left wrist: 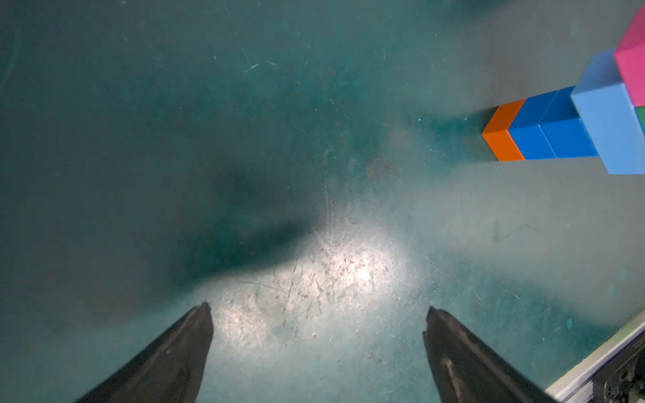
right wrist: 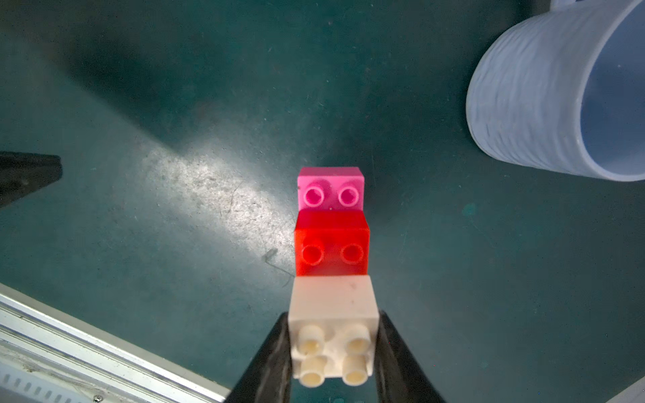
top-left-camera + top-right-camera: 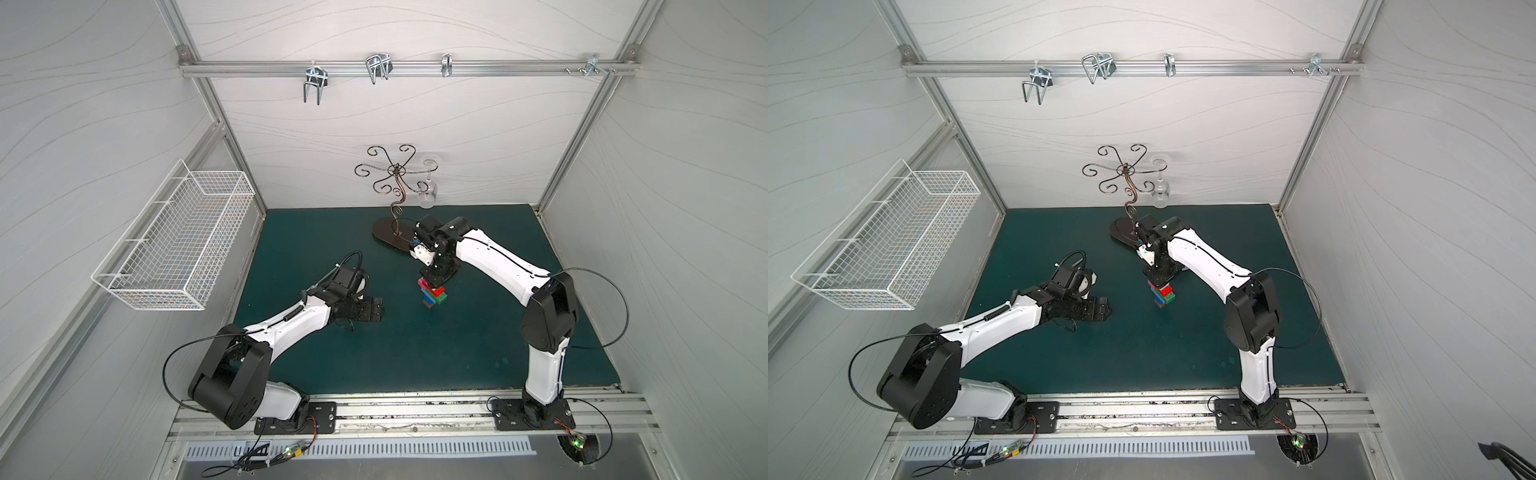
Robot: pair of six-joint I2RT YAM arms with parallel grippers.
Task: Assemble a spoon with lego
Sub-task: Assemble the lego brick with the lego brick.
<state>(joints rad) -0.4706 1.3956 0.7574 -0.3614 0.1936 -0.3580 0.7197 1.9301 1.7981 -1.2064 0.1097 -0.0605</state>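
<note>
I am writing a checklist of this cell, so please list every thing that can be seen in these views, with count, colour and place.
mat: one, dark green, cell floor
spoon: one, multicoloured bricks, centre of mat
stand: one, dark metal, back of mat
glass: one, clear, hanging on stand
cup: one, pale blue, near spoon, right wrist view only
basket: one, white wire, hung at left
hooks: four, silver, on rear rail
arms: two, white and black, bases at front
left gripper: one, black, open, empty, over mat
right gripper: one, black, shut on spoon's white brick
</note>
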